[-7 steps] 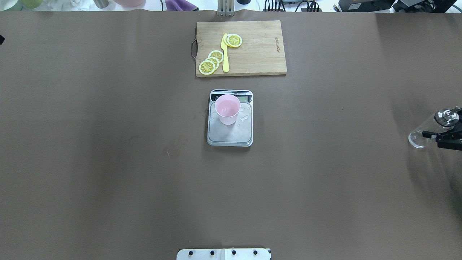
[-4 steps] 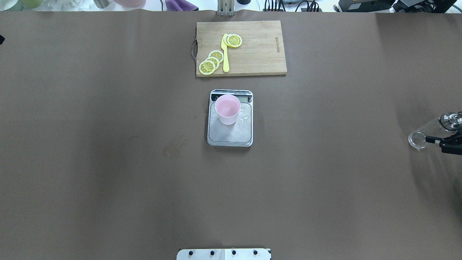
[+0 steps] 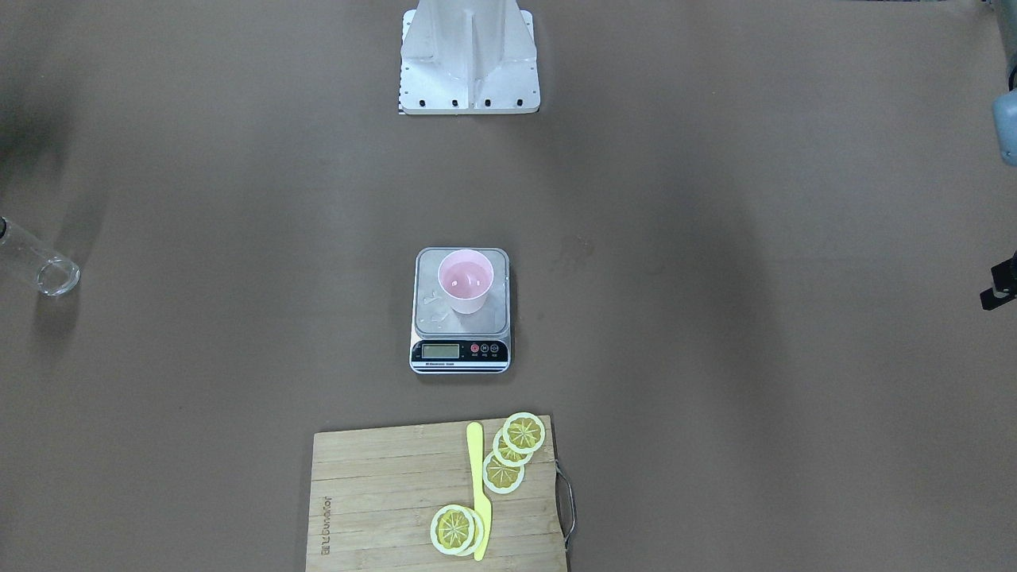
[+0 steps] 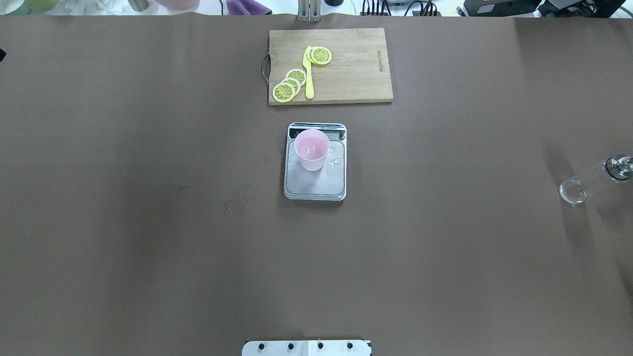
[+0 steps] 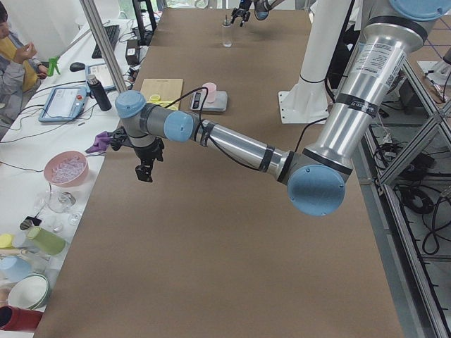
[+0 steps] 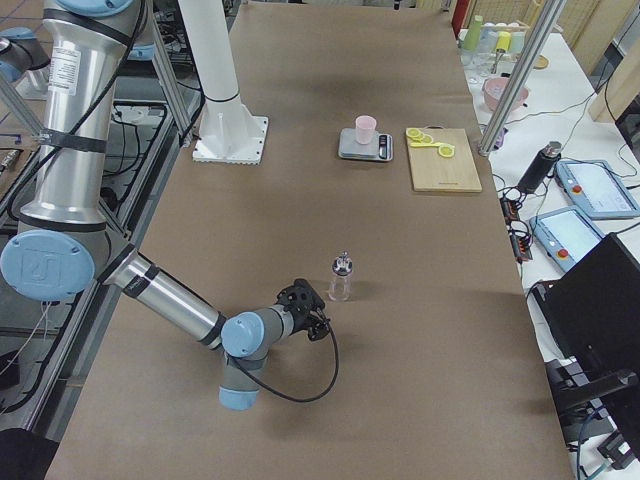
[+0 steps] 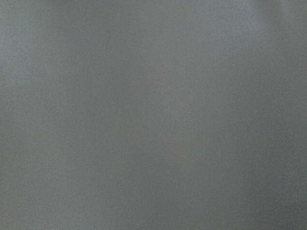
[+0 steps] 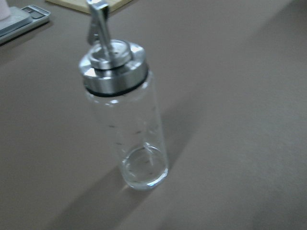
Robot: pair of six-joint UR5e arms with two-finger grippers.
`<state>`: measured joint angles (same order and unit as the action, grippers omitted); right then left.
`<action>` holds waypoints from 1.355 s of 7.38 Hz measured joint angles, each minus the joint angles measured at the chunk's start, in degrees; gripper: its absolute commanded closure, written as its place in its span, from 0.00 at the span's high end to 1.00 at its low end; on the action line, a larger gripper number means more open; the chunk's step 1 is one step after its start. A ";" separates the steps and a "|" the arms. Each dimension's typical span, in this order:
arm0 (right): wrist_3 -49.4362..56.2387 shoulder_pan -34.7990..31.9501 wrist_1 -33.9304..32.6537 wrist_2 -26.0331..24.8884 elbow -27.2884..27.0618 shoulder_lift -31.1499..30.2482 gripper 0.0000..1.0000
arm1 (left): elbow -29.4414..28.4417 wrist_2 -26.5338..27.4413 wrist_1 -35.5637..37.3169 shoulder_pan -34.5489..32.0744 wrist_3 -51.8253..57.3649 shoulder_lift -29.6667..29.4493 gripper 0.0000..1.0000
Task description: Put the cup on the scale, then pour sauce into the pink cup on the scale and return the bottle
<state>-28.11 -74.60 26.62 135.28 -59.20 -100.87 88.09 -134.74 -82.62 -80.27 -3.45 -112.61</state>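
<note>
- Cup [image 4: 311, 148] stands upright on scale [image 4: 316, 187], toward the display end, so the platform takes its weight.
- Wet drops sit on the platform beside the cup. The pour looks done, but liquid inside the cup is hard to confirm.
- Bottle [image 4: 591, 180] stands upright and free at the right end of the table [image 4: 148, 222], well apart from scale. That is probably its return spot, clear of the work area.
- Right gripper [image 6: 310, 305] is near bottle, not touching. The right wrist view shows no fingers around the glass. Jaw state: open.
- Left gripper [image 5: 144, 171] hangs over bare table at the far left, away from everything and likely parked. Jaws: cannot tell.
- Board [image 4: 356, 74] lies beyond scale, not involved.
- Task looks essentially complete.
</note>
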 measured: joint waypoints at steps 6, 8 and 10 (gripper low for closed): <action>7.97 -16.80 -38.28 3.29 0.29 5.60 1.00 | 0.80 0.12 -0.15 -0.02 -2.15 1.12 0.98; 15.55 -17.05 -52.61 3.50 -0.54 8.78 1.00 | 1.03 0.13 -0.55 -0.08 -1.58 2.77 0.98; 21.33 -16.61 -67.60 3.46 -1.45 13.23 1.00 | 1.08 0.19 -0.83 -0.89 -1.28 4.13 0.98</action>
<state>-6.78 -91.21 -40.98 138.74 -60.66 -87.63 89.18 -134.55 -83.45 -81.16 -4.72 -108.47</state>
